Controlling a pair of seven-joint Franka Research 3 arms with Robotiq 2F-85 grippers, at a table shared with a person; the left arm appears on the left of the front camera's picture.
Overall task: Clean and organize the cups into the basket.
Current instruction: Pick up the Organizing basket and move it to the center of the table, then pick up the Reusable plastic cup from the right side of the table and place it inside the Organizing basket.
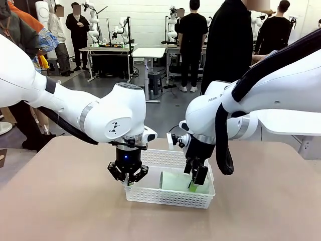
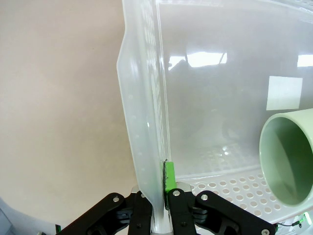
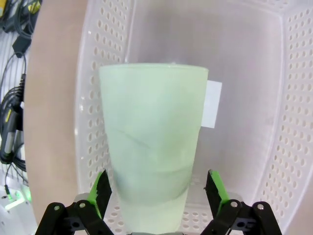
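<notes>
A pale mint green cup (image 1: 175, 181) lies on its side in the white basket (image 1: 165, 198) at the table's middle. My right gripper (image 1: 196, 175) reaches down into the basket at the cup's right end. In the right wrist view the green fingers (image 3: 101, 190) stand open on either side of the cup (image 3: 151, 137), with a gap at each side. My left gripper (image 1: 129, 176) is shut on the basket's left rim. In the left wrist view its green pad (image 2: 169, 176) presses the thin wall (image 2: 142, 122), and the cup's open mouth (image 2: 288, 156) faces it.
The basket sits on a tan table (image 1: 60, 201) with bare surface to the left and in front. A person in black (image 1: 230, 45) stands at the far side. Cables (image 3: 12, 112) lie beyond the table edge. A white label (image 3: 212, 105) sticks to the basket floor.
</notes>
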